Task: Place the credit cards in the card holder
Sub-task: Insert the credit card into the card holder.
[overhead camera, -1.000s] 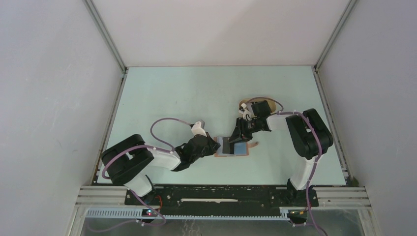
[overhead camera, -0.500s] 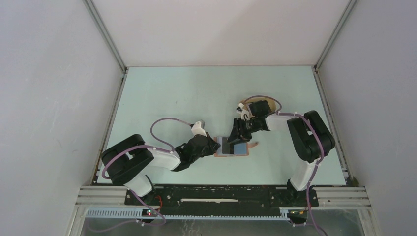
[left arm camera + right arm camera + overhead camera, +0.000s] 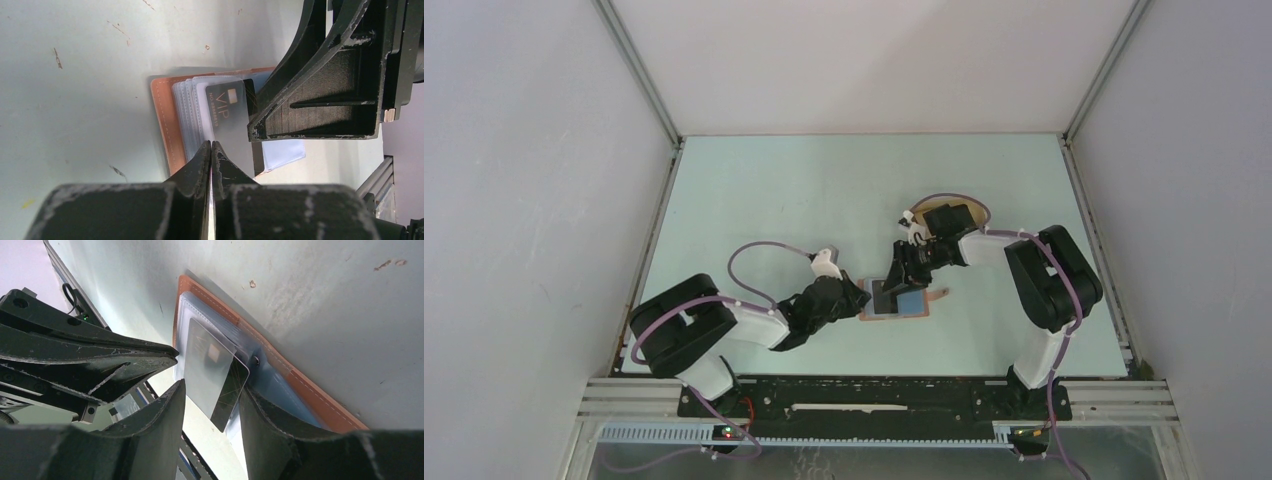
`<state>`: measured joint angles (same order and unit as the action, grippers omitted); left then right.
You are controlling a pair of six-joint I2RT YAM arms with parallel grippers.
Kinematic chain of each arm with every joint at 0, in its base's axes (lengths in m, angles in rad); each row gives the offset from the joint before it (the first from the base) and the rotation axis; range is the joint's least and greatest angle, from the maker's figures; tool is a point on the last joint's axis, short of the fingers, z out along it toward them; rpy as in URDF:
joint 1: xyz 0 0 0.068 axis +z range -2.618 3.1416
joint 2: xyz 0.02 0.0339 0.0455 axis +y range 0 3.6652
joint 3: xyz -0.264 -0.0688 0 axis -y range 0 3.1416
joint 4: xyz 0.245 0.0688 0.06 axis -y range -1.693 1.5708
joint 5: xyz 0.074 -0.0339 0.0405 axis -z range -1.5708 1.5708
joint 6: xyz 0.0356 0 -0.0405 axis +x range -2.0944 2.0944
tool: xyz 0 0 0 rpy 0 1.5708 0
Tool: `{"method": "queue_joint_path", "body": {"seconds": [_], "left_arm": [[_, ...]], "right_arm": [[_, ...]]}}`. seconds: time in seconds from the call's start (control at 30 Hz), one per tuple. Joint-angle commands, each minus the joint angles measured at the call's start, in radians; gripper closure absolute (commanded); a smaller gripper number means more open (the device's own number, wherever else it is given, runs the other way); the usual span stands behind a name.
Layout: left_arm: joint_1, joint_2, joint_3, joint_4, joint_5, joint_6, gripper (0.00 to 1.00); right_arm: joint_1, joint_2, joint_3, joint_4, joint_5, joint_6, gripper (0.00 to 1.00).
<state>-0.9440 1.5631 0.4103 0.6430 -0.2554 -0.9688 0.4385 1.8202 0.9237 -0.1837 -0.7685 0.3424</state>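
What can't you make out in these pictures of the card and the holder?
Left wrist view: fingers of the shut left gripper hide whether it pinches the credit card or a clear sleeve.
Same view: the card's small print, blurred.
Top view: the tan tray, mostly covered by the right arm.
Top view: pockets of the card holder, too small.

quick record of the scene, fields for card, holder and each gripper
card holder: open flat on the table, clear sleeves fanned
credit card: dark, VIP print, seems part way into a sleeve
left gripper: shut at the sleeve edge
right gripper: open, fingers either side of the credit card
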Motion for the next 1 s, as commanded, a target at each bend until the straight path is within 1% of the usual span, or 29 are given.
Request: {"method": "queue_joint_path", "body": {"seconds": [0.0,0.17,0.3,0.53,0.63,0.8,0.97], "left_arm": [[0.002,-0.028,-0.042,0.024,-0.003,0.012,0.92],[0.002,-0.056,-0.059,0.022,0.0,0.01,0.85],[0.002,-0.065,-0.068,0.021,0.003,0.008,0.75],[0.002,-0.054,-0.051,-0.011,0.006,0.008,0.67],[0.002,-0.041,-0.04,-0.015,0.016,0.01,0.67],[0.002,-0.028,-0.031,-0.014,0.033,0.017,0.71],[0.002,-0.02,-0.033,0.005,0.047,0.019,0.71]], "right_arm": [[0.013,-0.019,0.021,-0.027,-0.006,-0.026,0.49],[0.009,-0.014,0.021,-0.027,-0.009,-0.025,0.51],[0.009,-0.015,0.021,-0.025,-0.006,-0.025,0.53],[0.016,-0.023,0.027,-0.026,0.0,-0.026,0.56],[0.02,-0.02,0.03,-0.023,-0.005,-0.021,0.58],[0.033,-0.017,0.037,-0.022,-0.02,-0.012,0.59],[0.037,-0.008,0.04,-0.011,-0.047,0.013,0.59]]}}
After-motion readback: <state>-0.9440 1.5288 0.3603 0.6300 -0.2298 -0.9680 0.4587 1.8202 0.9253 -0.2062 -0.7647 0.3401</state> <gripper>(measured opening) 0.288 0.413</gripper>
